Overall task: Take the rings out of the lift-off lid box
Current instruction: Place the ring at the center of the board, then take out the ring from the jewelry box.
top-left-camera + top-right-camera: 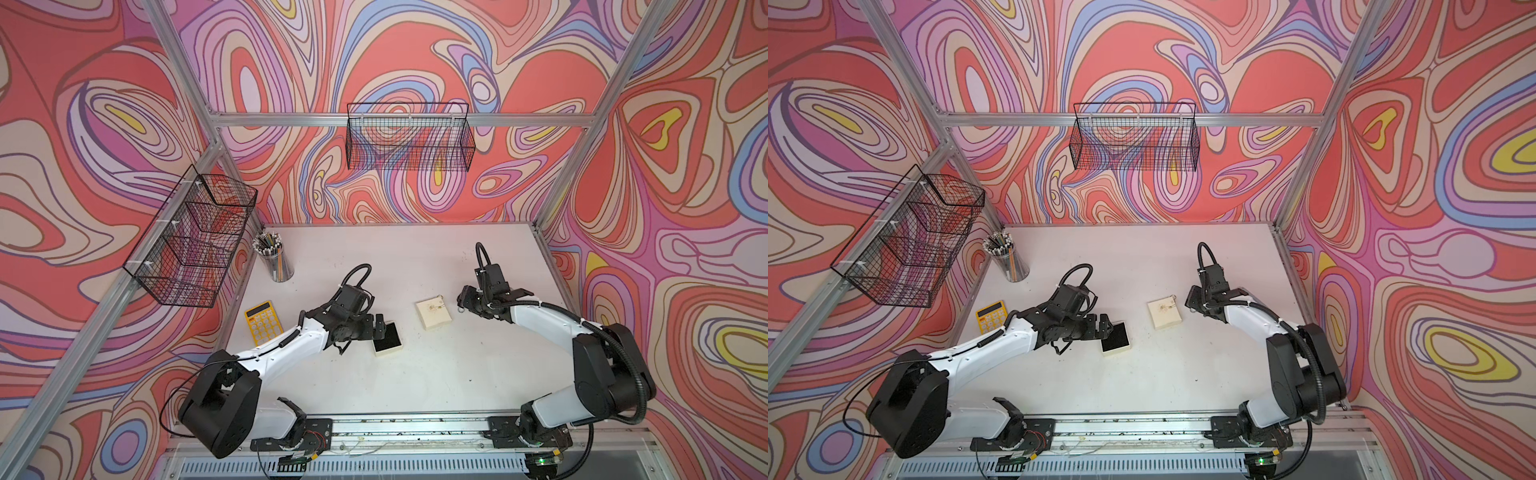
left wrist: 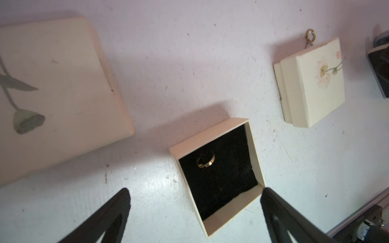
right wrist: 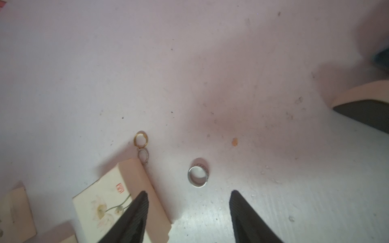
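The open box [image 2: 255, 155] sits mouth-up on the white table [image 1: 415, 374], turned only slightly from the table's edges. 1 ring, the boxed ring [image 2: 207, 165], lies on its black lining close to a wall, tipped so its hole faces partly up and partly sideways; being round, it has no long axis. The left gripper [image 2: 194, 194] has its 2 fingers spread wide, 1 tip at a box corner and the other well clear, gripping nothing. The loose ring [image 3: 190, 176], a broad silvery band, lies flat on the table with its hole up, just ahead of the right gripper [image 3: 188, 195], whose fingers stand parted and hold nothing. Beside that ring is the closed box [image 3: 109, 202] with a flower print, and at its corner a gold ring [image 3: 147, 140] touching a small thin silvery ring. In both top views bare table runs between the 2 boxes and toward the front rail; a yellow calculator [image 1: 263, 322] and a pencil cup [image 1: 277, 262] stay near the left edge.
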You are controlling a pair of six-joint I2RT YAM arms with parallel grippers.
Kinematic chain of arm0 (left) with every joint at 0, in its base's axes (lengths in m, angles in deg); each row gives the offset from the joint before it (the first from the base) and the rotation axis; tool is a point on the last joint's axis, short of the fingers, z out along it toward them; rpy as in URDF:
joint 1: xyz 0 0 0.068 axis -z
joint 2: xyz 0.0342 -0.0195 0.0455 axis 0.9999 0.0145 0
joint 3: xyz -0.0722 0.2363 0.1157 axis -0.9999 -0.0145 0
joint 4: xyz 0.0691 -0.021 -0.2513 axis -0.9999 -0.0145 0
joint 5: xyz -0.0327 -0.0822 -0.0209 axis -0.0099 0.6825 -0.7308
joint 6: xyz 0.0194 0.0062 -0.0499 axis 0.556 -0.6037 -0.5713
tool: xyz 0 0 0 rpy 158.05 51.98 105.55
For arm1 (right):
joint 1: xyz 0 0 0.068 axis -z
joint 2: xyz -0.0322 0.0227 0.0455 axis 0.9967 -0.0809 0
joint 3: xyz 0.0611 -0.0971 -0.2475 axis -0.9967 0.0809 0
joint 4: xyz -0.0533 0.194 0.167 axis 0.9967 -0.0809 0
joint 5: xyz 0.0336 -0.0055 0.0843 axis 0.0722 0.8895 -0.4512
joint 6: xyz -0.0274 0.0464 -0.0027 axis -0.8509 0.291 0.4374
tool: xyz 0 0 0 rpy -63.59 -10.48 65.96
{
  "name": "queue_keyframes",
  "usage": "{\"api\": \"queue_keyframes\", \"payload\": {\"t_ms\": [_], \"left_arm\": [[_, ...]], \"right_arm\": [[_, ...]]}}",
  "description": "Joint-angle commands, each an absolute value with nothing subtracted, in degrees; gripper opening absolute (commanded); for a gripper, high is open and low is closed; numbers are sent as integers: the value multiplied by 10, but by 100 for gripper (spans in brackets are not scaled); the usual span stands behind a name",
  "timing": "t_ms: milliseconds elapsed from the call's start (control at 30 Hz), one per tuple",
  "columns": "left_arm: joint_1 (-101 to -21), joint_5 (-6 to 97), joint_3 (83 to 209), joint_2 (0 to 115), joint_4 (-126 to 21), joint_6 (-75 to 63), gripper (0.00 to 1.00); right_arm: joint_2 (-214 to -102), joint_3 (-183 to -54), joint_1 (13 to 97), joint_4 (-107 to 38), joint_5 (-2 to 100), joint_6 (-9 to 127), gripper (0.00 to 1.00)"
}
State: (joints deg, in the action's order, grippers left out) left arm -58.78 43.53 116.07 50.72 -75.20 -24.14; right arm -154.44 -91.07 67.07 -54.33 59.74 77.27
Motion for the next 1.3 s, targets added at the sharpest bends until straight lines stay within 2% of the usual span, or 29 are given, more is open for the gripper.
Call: {"api": "queue_keyframes", "payload": {"t_ms": [0, 200, 500, 633, 867, 1267], "left_arm": [[-617, 461, 1147, 488, -742, -242, 100], [-656, 497, 1121, 476, -738, -243, 100], [-664, 494, 1086, 436, -739, -263, 100], [-672, 492, 1058, 412, -731, -282, 100], [-676, 492, 1040, 383, -736, -289, 100], [-682, 483, 1035, 395, -737, -276, 100]], "right_arm": [[-1527, -938, 617, -563, 601, 760, 65], [-1529, -975, 525, -546, 608, 786, 65], [-1596, -1001, 420, -509, 622, 815, 64], [-1626, -1018, 378, -503, 626, 827, 57], [-1679, -1060, 356, -501, 604, 819, 27], [-1728, -1102, 338, -541, 568, 859, 27]]}}
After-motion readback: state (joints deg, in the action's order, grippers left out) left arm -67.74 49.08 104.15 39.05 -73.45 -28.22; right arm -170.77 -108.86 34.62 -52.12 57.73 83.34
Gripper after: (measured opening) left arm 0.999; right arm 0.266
